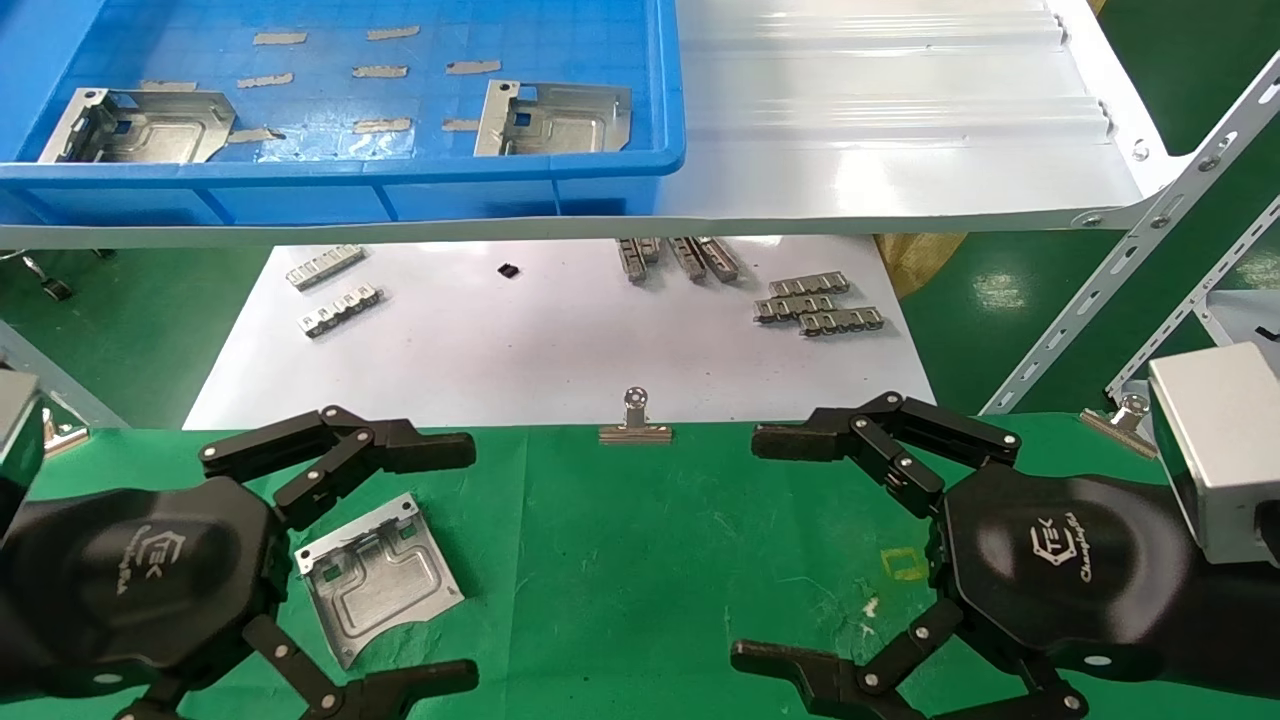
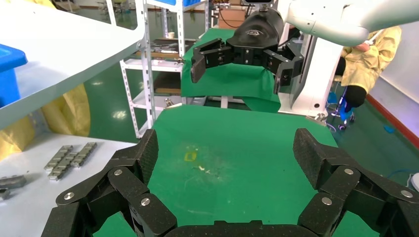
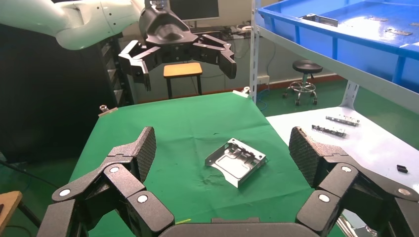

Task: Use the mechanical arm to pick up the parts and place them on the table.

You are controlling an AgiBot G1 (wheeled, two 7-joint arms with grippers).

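Three stamped plates show in the head view: two in the blue bin (image 1: 340, 175) at eleven and twelve o'clock, plate (image 1: 137, 126) and plate (image 1: 553, 118), and one plate (image 1: 378, 578) flat on the green table (image 1: 640, 560) at seven o'clock. The left gripper (image 1: 470, 565) hangs above that one, fingers apart, holding nothing. The left wrist view misses this plate; the right wrist view catches it. At five o'clock the right gripper (image 1: 745, 545) is spread wide and empty.

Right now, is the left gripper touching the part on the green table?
Apart. In the right wrist view the left gripper hangs open well above the part, which lies flat on the table with clear space between them.
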